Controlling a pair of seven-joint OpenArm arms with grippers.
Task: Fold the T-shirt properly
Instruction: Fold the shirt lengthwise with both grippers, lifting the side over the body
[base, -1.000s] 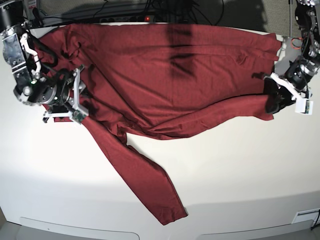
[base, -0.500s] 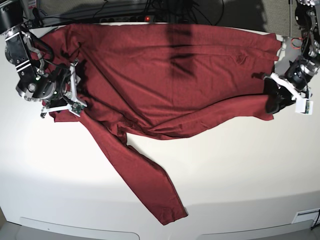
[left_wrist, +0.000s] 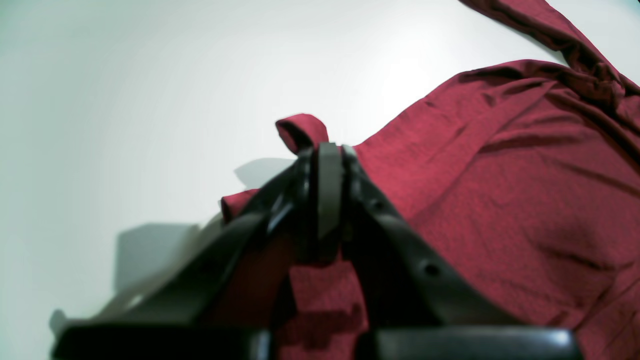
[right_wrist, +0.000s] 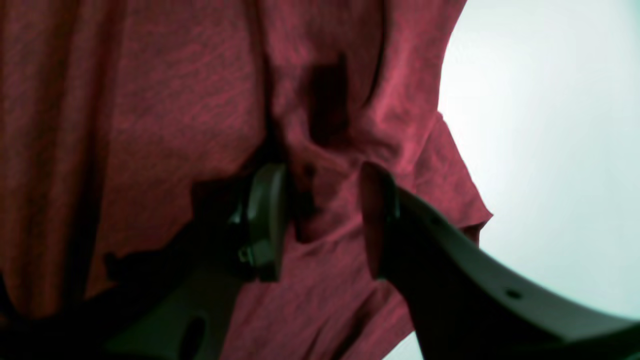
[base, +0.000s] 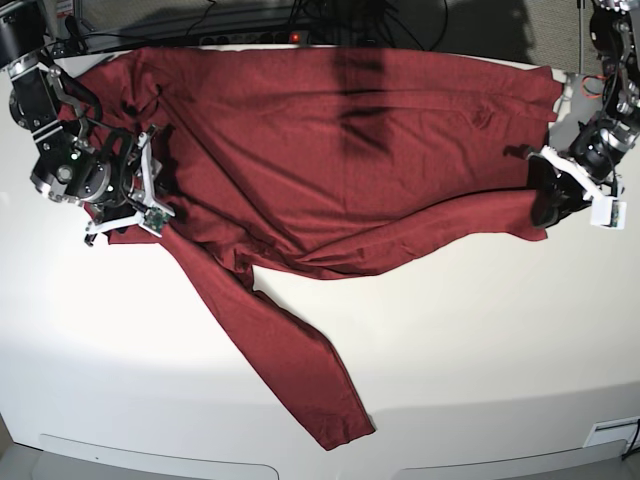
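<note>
The T-shirt lies spread on the white surface. Left hand is clamped on its hem; right hand stands apart, straddling a fold.

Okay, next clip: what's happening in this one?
A two-armed robot is working on a maroon T-shirt spread across a white table, not yet folded, one long sleeve trailing toward the near edge. The left tool is shut on a pinch of fabric at one end of the shirt. The right tool sits at the other end, jaws apart with a fold of cloth between them, not clamped.
</note>
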